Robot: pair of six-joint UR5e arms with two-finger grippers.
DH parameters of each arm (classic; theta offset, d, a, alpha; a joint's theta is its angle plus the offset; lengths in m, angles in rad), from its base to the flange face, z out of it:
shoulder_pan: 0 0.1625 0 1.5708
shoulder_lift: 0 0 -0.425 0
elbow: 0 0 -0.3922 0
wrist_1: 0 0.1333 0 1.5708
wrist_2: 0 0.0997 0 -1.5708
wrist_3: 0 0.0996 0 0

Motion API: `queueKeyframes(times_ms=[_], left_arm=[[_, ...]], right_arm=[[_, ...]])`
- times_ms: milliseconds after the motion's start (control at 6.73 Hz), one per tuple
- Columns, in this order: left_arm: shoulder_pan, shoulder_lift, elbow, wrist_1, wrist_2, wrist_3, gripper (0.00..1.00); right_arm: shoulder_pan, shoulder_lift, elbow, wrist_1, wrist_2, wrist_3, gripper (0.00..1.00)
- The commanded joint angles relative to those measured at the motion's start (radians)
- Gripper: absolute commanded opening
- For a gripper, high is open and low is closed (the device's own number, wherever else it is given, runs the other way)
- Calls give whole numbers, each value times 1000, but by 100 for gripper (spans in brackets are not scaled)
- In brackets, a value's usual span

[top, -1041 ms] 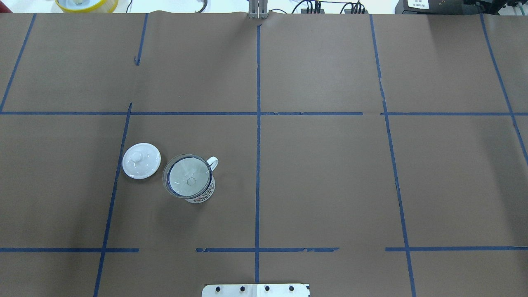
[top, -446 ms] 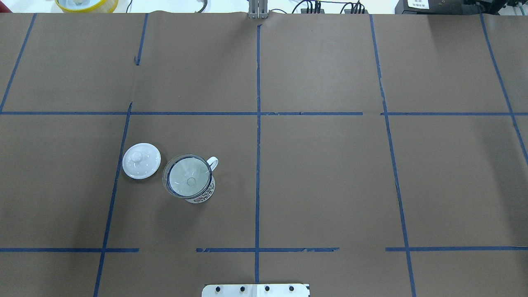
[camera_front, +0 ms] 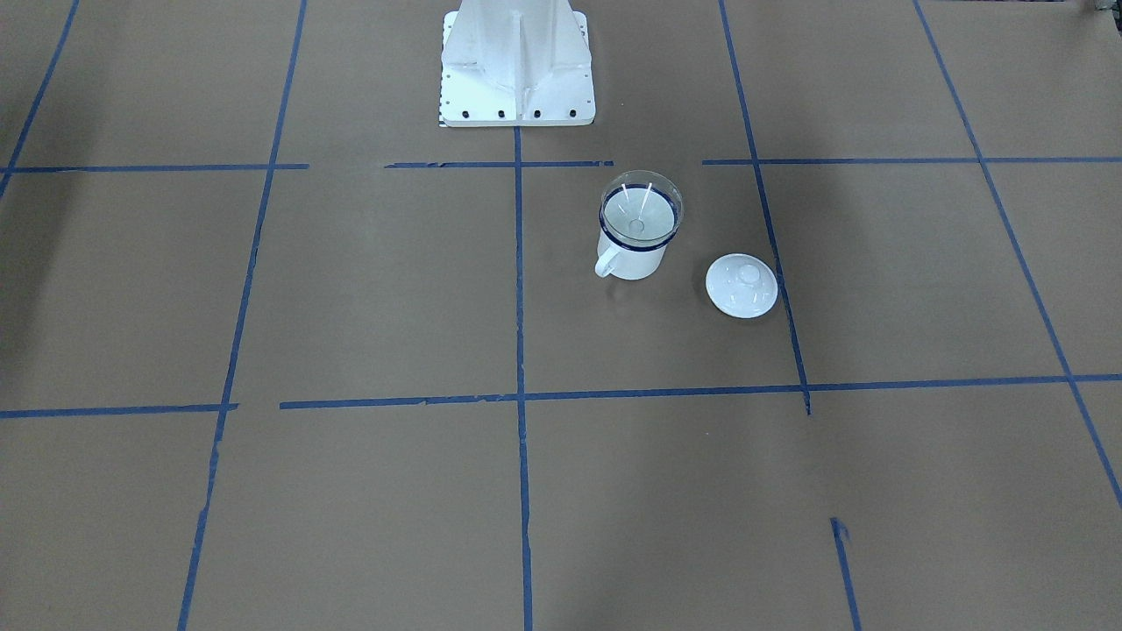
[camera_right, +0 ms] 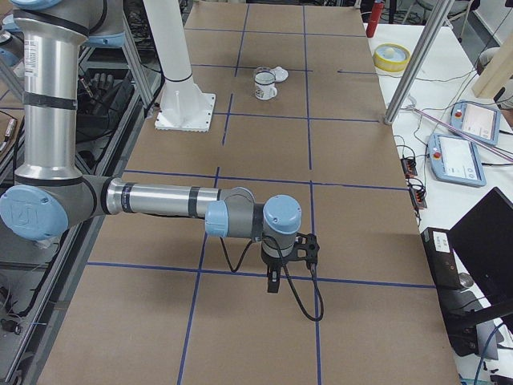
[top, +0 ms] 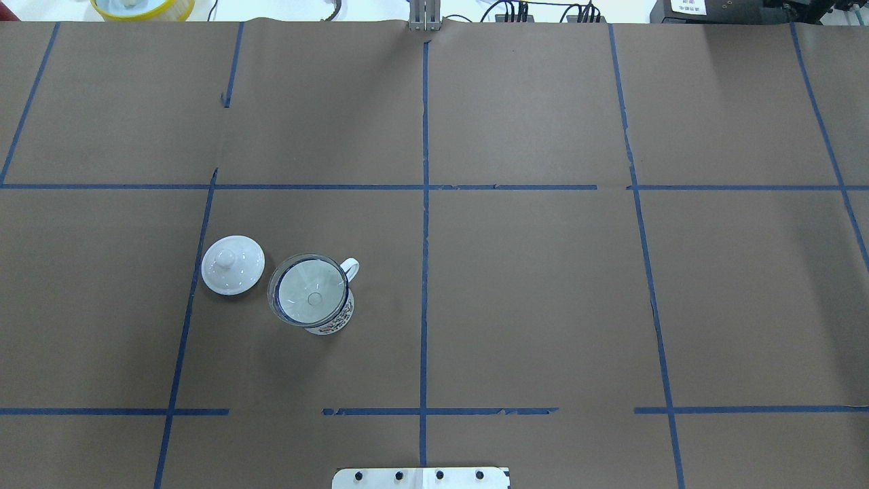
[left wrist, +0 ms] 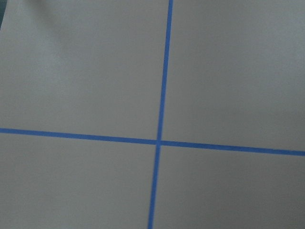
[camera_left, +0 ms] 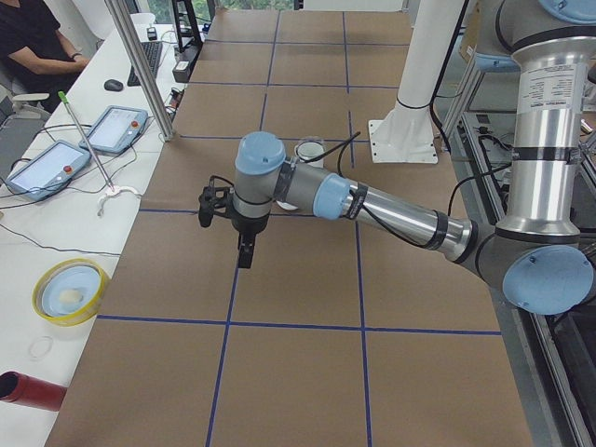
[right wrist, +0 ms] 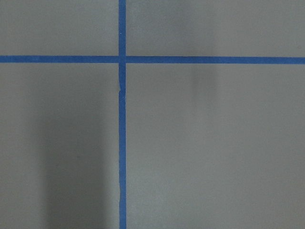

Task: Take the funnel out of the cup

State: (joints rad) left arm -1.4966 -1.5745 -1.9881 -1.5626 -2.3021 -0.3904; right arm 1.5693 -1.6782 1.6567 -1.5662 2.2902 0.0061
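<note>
The clear funnel (top: 309,291) sits upright in the cup (top: 334,325), a white mug with a dark blue rim, on the table's left half. Both show in the front view too, the funnel (camera_front: 640,210) in the cup (camera_front: 635,261). My left gripper (camera_left: 245,252) shows only in the left side view, hanging above the paper well away from the cup (camera_left: 310,149). My right gripper (camera_right: 272,282) shows only in the right side view, far from the cup (camera_right: 264,83). I cannot tell whether either gripper is open or shut. The wrist views show only brown paper and blue tape.
A round white lid with a knob (top: 233,265) lies just left of the cup. The robot's white base (camera_front: 517,79) stands at the near edge. A yellow-rimmed bowl (top: 142,7) sits beyond the far edge. A metal post (camera_left: 140,65) stands at the table's far side.
</note>
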Motion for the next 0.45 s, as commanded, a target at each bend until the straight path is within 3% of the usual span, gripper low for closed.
queueKeyframes(times_ms=[0, 149, 297], left_arm=[[176, -62, -150, 22, 1, -237, 100], [284, -143, -150, 24, 6, -384, 100], [400, -219, -149, 26, 120, -504, 100]], right_arm=[[0, 0, 0, 0, 0, 0, 100], [0, 0, 0, 0, 0, 0, 100], [0, 0, 0, 0, 0, 0, 100]])
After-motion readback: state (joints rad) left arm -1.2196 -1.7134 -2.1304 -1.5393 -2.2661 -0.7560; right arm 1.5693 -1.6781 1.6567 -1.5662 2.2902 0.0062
